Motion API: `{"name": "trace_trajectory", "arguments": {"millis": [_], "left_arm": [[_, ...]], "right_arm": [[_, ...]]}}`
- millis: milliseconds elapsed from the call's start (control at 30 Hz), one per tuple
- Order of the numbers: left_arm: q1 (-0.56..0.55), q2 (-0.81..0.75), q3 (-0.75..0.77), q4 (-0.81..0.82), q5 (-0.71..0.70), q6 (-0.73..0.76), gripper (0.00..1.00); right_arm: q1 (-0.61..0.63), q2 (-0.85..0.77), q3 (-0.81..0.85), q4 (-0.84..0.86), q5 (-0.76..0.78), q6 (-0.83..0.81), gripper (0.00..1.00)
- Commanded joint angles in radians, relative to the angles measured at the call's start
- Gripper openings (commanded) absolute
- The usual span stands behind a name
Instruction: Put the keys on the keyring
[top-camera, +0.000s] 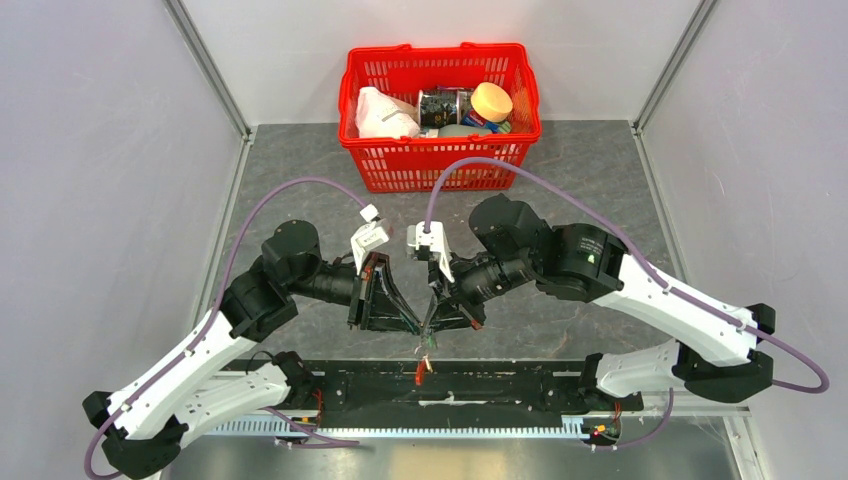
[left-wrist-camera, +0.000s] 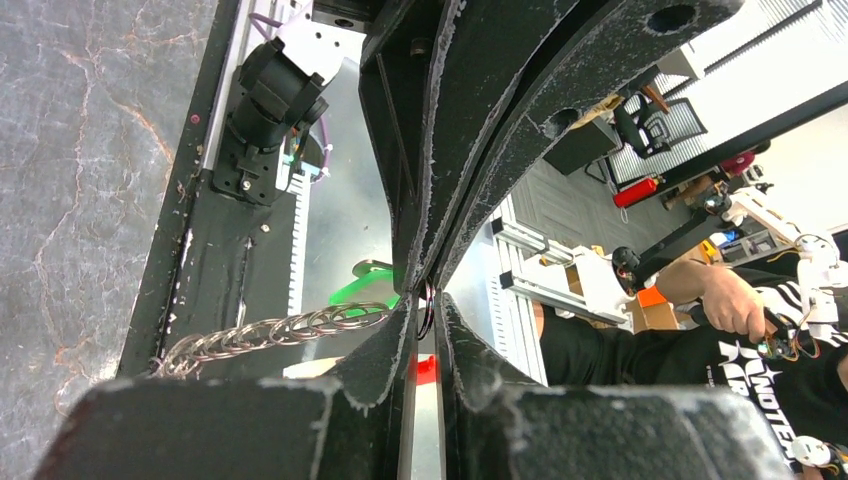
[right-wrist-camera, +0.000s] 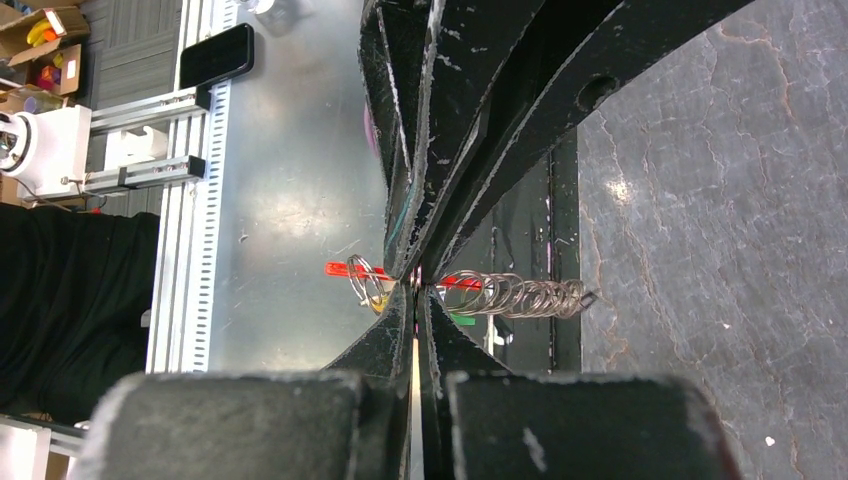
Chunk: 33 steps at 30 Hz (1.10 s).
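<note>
Between their tips, left claw and right claw each clench the keyring.

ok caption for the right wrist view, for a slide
right gripper shut on the keyring, tip to tip with the left gripper, wire coil alongside

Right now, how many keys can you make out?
2: the green-headed key and the red-headed one, just beyond the left hand pinching the keyring. Others may hide behind the hands.

Robot lab: alu-frame cell, more rigs behind (w/ operator).
</note>
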Motion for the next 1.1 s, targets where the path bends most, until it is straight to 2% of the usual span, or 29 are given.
{"name": "trace_trajectory", "arguments": {"millis": [0, 333, 400, 467, 667, 733, 900, 1000, 1067], "left_arm": [[-0.002, -0.006, 0.038, -0.001, 0.028, 0.037, 0.15], [-0.002, 0.005, 0.046, -0.001, 0.028, 0.045, 0.15], [-0.002, 0.006, 0.045, -0.001, 0.028, 0.048, 0.12], [-0.002, 0.006, 0.047, -0.001, 0.023, 0.055, 0.02], [-0.002, -0.019, 0.036, -0.002, -0.013, 0.096, 0.02], [-0.002, -0.031, 0.029, 0.010, -0.021, 0.099, 0.02], [-0.002, -0.074, -0.001, 0.093, -0.029, 0.070, 0.02], [-0.002, -0.087, -0.016, 0.134, -0.033, 0.054, 0.02], [-0.002, -0.090, -0.024, 0.160, -0.028, 0.041, 0.02]], "right_arm": [[-0.001, 0.007, -0.003, 0.032, -0.022, 0.007, 0.00], [-0.001, 0.015, -0.015, 0.034, -0.040, 0.006, 0.00], [-0.001, 0.016, -0.015, 0.034, -0.044, 0.005, 0.00], [-0.001, 0.017, -0.016, 0.034, -0.046, 0.004, 0.00], [-0.001, 0.009, -0.013, 0.043, -0.040, 0.008, 0.00], [-0.001, 0.000, -0.014, 0.049, -0.040, 0.013, 0.05], [-0.001, -0.044, -0.018, 0.078, -0.038, 0.030, 0.35], [-0.001, -0.086, -0.026, 0.102, -0.032, 0.031, 0.45], [-0.001, -0.106, -0.024, 0.105, -0.026, 0.025, 0.47]]}}
